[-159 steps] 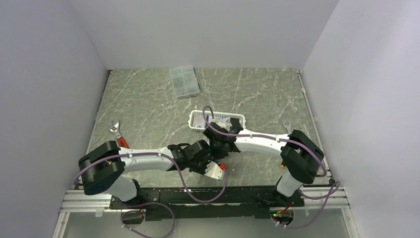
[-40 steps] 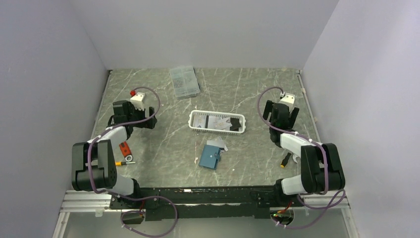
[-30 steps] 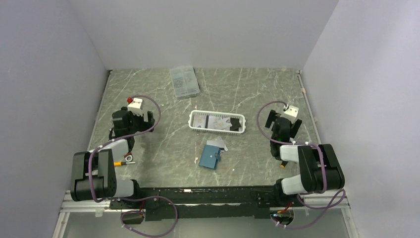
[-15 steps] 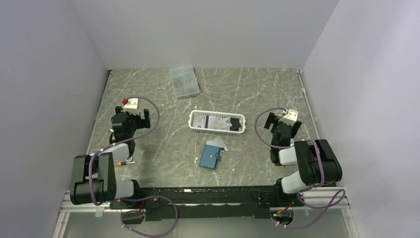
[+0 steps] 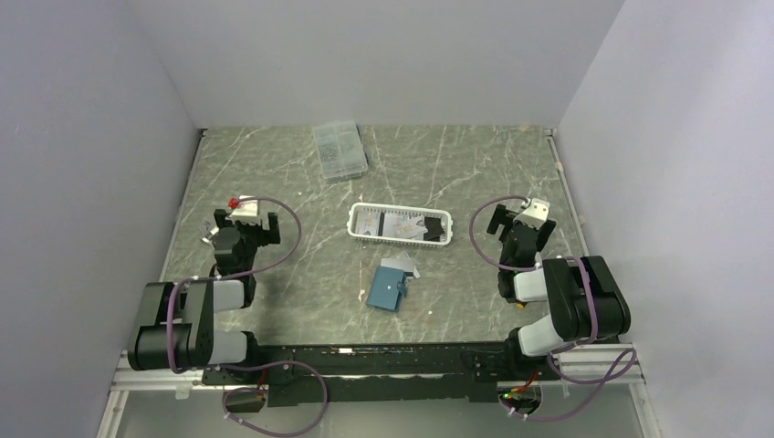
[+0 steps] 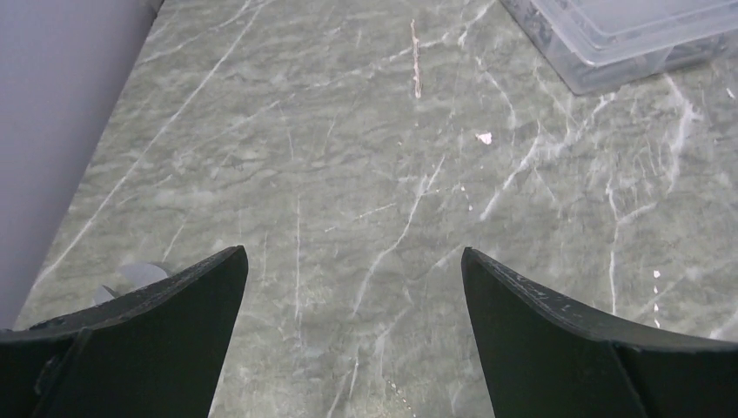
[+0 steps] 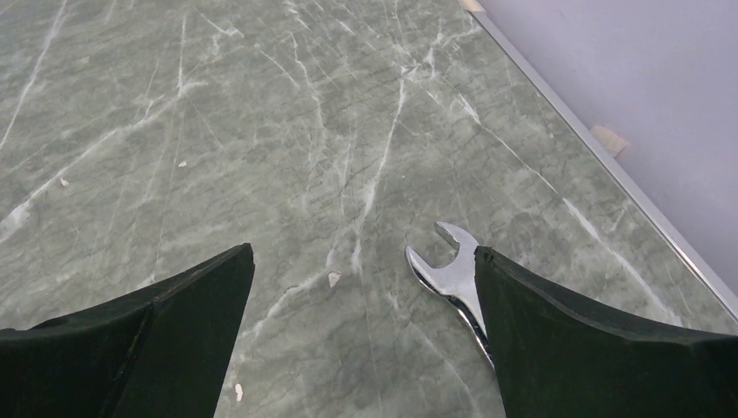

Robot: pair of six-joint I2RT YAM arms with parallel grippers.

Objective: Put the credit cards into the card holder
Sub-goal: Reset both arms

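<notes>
The teal card holder [image 5: 386,290] lies closed on the marble table near the front middle. A pale grey credit card [image 5: 405,265] sticks out at its far right corner. More credit cards, pale and dark, lie in the white slatted basket [image 5: 363,214] just behind it. My left gripper [image 5: 245,222] [image 6: 352,252] is folded back at the left, open and empty over bare table. On the right side my right gripper [image 5: 520,224] [image 7: 363,250] is open too, holding nothing. Both are well apart from the card holder.
A clear compartment box [image 5: 339,149] [image 6: 627,35] sits at the back, left of centre. A chrome wrench [image 7: 448,270] lies on the table by my right finger, near the table's right rail. Grey walls enclose the table on three sides.
Both arms have drawn apart toward the sides, the left gripper moving back and to the left, the right gripper back and to the right. Card holder, basket and cards have not moved.
</notes>
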